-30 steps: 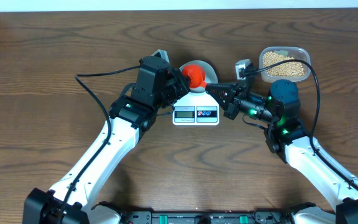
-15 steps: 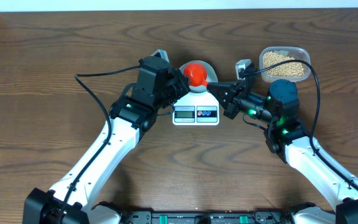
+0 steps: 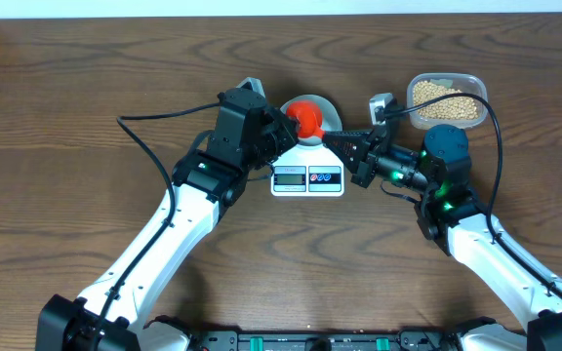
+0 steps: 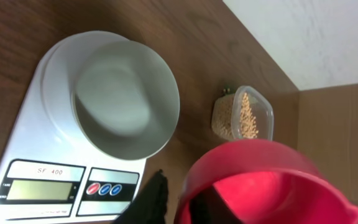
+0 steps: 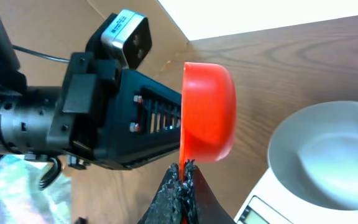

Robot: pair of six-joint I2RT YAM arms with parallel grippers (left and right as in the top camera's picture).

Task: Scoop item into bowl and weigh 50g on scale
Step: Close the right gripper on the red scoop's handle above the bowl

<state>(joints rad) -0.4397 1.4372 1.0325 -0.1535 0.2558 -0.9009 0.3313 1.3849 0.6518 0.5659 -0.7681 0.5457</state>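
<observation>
The round red plastic scoop (image 3: 305, 117) edges slightly back toward the white scale (image 3: 307, 178) after drifting away.

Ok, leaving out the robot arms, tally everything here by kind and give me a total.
red plastic scoop: 1
pale round bowl: 1
white digital kitchen scale: 1
clear plastic tub of tan beans: 1
Total: 4
</observation>
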